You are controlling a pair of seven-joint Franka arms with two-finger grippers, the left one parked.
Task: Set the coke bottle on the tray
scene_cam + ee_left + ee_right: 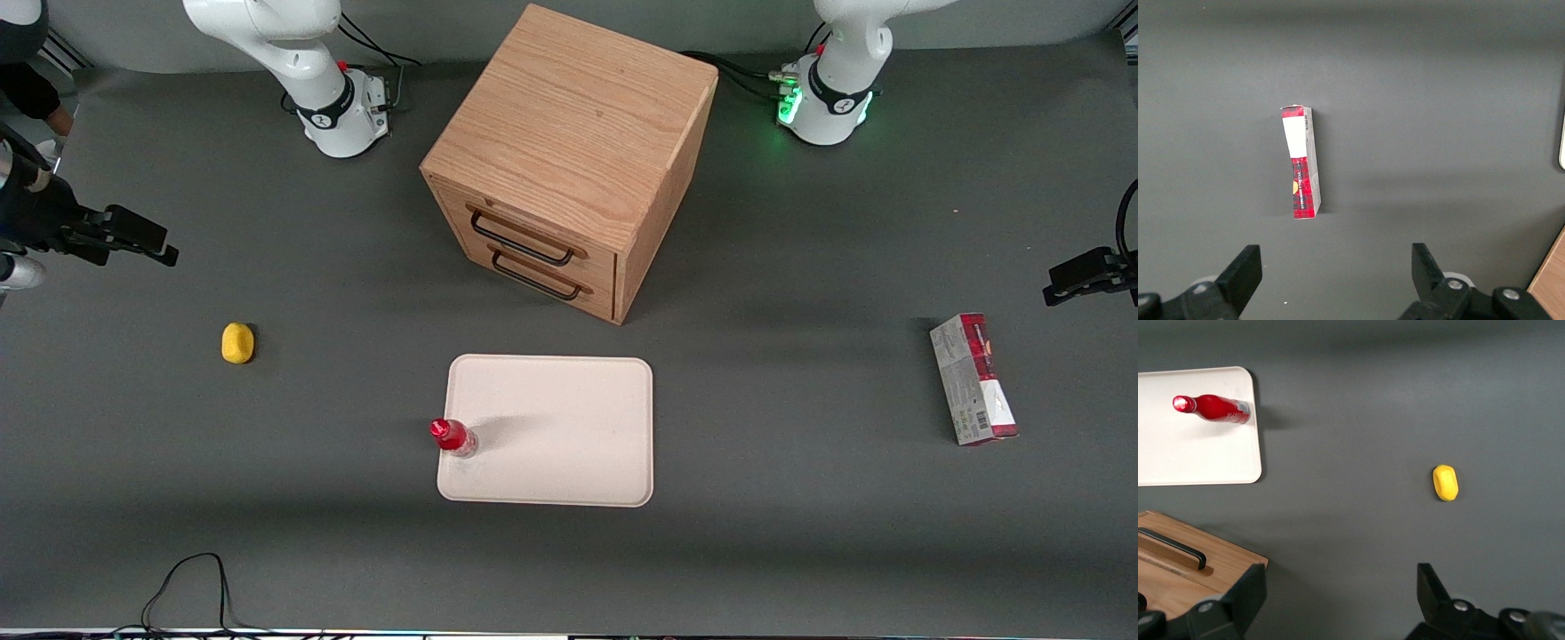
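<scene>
Grey counter [800, 498] carries the tray [569, 444]; the coke bottle [453, 436] stands upright on its edge toward the working arm. At that counter end, the end effector [133, 238] hangs empty, fingers apart.

Grey matte tabletop [800, 533], wooden two-drawer cabinet [569, 133].

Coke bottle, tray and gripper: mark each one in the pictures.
coke bottle [453, 436]: front view, on its red body, standing at the tray's edge.
tray [569, 427]: front view, on its bare flat middle.
gripper [1341, 600]: right wrist view, midway between its open fingers, above the table near the cabinet.
</scene>
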